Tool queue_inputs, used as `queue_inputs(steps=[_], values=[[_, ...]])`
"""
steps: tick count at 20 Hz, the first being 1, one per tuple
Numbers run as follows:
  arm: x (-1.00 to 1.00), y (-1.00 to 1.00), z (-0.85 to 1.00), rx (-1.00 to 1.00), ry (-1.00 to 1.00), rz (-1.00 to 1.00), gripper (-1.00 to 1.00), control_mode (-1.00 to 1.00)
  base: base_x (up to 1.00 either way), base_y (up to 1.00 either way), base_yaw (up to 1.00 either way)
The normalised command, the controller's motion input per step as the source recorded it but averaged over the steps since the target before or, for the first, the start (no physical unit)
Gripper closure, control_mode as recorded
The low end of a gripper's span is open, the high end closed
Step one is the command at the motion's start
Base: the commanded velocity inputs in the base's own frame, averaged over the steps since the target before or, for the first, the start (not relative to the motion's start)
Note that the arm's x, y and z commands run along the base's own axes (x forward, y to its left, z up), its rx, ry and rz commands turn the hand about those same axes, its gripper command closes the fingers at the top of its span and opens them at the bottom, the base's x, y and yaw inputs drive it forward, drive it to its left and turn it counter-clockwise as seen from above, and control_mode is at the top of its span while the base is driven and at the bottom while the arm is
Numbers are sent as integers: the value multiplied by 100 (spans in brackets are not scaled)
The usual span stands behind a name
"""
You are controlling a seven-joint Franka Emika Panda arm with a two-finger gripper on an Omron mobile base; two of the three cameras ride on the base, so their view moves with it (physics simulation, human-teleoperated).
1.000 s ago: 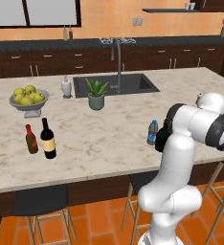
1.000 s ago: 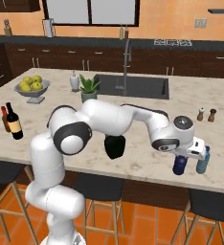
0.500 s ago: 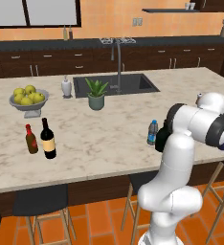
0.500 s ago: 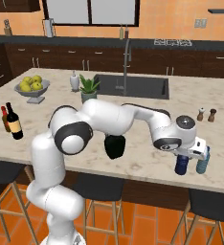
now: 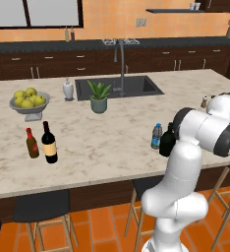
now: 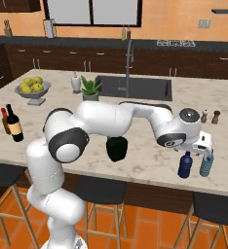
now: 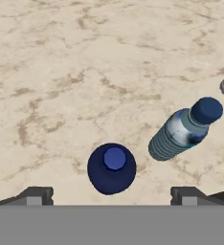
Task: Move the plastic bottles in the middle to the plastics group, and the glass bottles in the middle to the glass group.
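Hovering straight above the dark blue bottle (image 7: 112,169), I held my gripper (image 7: 111,195) spread wide so both fingertips could straddle it, clear of the water bottle (image 7: 183,129) just beside.

The worktop (image 7: 85,57) is beige marble veined in brown. On it stand an opaque dark blue bottle (image 7: 112,168) with a lighter blue cap and a clear pale-blue water bottle (image 7: 183,129) with a dark blue cap. The green-black bottle (image 6: 117,148) is plain and unlabelled. The wine bottle (image 5: 49,143) is dark with a tan label and dark top; the sauce bottle (image 5: 32,143) is red-brown, red-capped. The bowl (image 5: 30,104) is grey, holding yellow-green fruit.
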Motion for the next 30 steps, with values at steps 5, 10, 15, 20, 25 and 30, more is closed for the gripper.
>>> queue_inputs(steps=[5,10,15,20,25,30], values=[[-2,49,97,-8,0,0,-100,-100,0,0,0],[-1,93,35,-9,-3,0,-100,-100,0,0,0],[-25,100,0,-5,-3,2,-100,-100,0,0,0],[-9,65,5,14,-4,8,-100,-100,0,0,0],[5,15,0,41,-14,9,-100,-100,0,0,0],[20,11,8,42,-11,11,-100,-100,0,0,0]])
